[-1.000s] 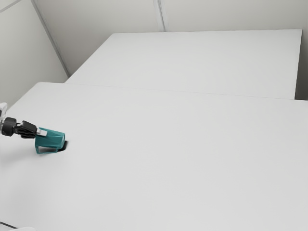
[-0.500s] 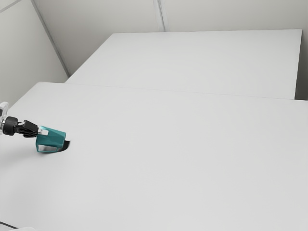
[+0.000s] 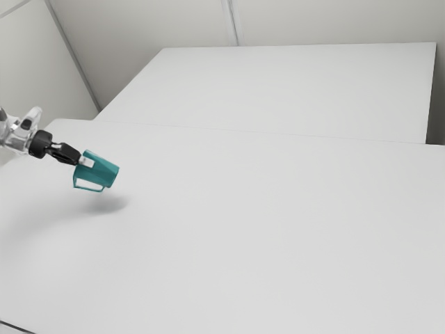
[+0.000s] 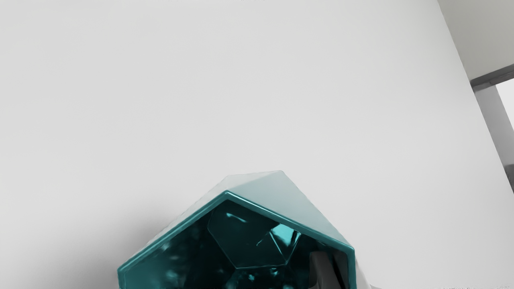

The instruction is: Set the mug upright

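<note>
The mug [image 3: 101, 171] is held in the air on a slant, and everything else is best placed by it. Largest is the white table [image 3: 278, 229], spreading beneath the mug and well beyond its base; the gap between them, plain from the soft shadow [image 3: 108, 203] lying below and apart from the mug, presumably gives it room to turn without scraping. The robot arm [image 3: 17, 136] comes in from the mug's open end, on the exterior view's left, likely because that end lets it reach the wall near the lip. The mug's mouth faces back toward the arm and its base points away, tipped somewhat downward, so it is not yet upright. At the mouth, the black gripper [image 3: 85, 161] has its jaws clenched on the mug's wall: one finger [image 4: 320, 269] is inside and the other lies against the outside, a pinch that would carry the weight while leaving the base free to meet the table. The handle [image 3: 89, 188] hangs under the mug's body, where it might touch down first if the mug were lowered at this slant. Smallest is the thin rim [image 4: 289, 220] around the mouth; the judged need is to swing it level and uppermost before release.
</note>
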{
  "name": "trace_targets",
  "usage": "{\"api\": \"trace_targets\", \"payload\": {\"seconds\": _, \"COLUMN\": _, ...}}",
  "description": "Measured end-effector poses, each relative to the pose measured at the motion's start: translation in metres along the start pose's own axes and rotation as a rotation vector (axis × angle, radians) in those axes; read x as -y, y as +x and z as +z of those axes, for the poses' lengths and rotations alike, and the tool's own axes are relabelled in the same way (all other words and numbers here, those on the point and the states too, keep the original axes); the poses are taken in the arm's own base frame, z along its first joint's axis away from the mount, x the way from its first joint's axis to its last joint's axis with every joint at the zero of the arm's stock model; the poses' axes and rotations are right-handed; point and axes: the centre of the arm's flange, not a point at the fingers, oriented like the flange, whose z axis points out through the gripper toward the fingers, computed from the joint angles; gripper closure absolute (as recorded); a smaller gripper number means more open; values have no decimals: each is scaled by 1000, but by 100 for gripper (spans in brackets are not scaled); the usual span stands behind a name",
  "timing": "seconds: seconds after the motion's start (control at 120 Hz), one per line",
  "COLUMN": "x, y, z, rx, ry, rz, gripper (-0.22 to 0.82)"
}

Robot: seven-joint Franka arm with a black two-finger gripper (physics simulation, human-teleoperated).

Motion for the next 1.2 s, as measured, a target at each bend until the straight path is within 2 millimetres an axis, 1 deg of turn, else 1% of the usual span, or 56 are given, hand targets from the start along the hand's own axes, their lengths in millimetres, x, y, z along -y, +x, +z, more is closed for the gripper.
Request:
{"api": "trace_targets", "payload": {"seconds": 0.058, "x": -12, "y": 19, "z": 21, "rx": 37, "ry": 5, "rz": 31, "gripper": 78}}
{"api": "trace_targets", "payload": {"seconds": 0.175, "x": -37, "y": 49, "z": 64, "rx": 114, "ry": 31, "rz": 83, "gripper": 78}}
{"api": "trace_targets", "payload": {"seconds": 0.275, "x": -59, "y": 67, "z": 97, "rx": 202, "ry": 102, "rz": 130, "gripper": 78}}
{"api": "trace_targets", "payload": {"seconds": 0.342, "x": -79, "y": 80, "z": 122, "rx": 286, "ry": 172, "rz": 181, "gripper": 78}}
{"api": "trace_targets", "payload": {"seconds": 0.417, "x": -94, "y": 89, "z": 149, "rx": 371, "ry": 252, "rz": 226, "gripper": 78}}
{"api": "trace_targets", "payload": {"seconds": 0.542, "x": -114, "y": 105, "z": 180, "rx": 465, "ry": 394, "rz": 301, "gripper": 78}}
{"api": "trace_targets", "payload": {"seconds": 0.692, "x": -137, "y": 125, "z": 206, "rx": 501, "ry": 539, "rz": 381, "gripper": 78}}
{"api": "trace_targets", "payload": {"seconds": 0.808, "x": -141, "y": 133, "z": 217, "rx": 490, "ry": 611, "rz": 394, "gripper": 78}}
{"api": "trace_targets", "payload": {"seconds": 0.942, "x": -135, "y": 137, "z": 233, "rx": 479, "ry": 667, "rz": 387, "gripper": 78}}
{"api": "trace_targets", "payload": {"seconds": 1.017, "x": -129, "y": 136, "z": 242, "rx": 475, "ry": 682, "rz": 369, "gripper": 78}}
{"api": "trace_targets", "payload": {"seconds": 1.142, "x": -121, "y": 134, "z": 251, "rx": 466, "ry": 701, "rz": 339, "gripper": 78}}
{"api": "trace_targets", "payload": {"seconds": 1.2, "x": -121, "y": 135, "z": 255, "rx": 466, "ry": 710, "rz": 334, "gripper": 78}}
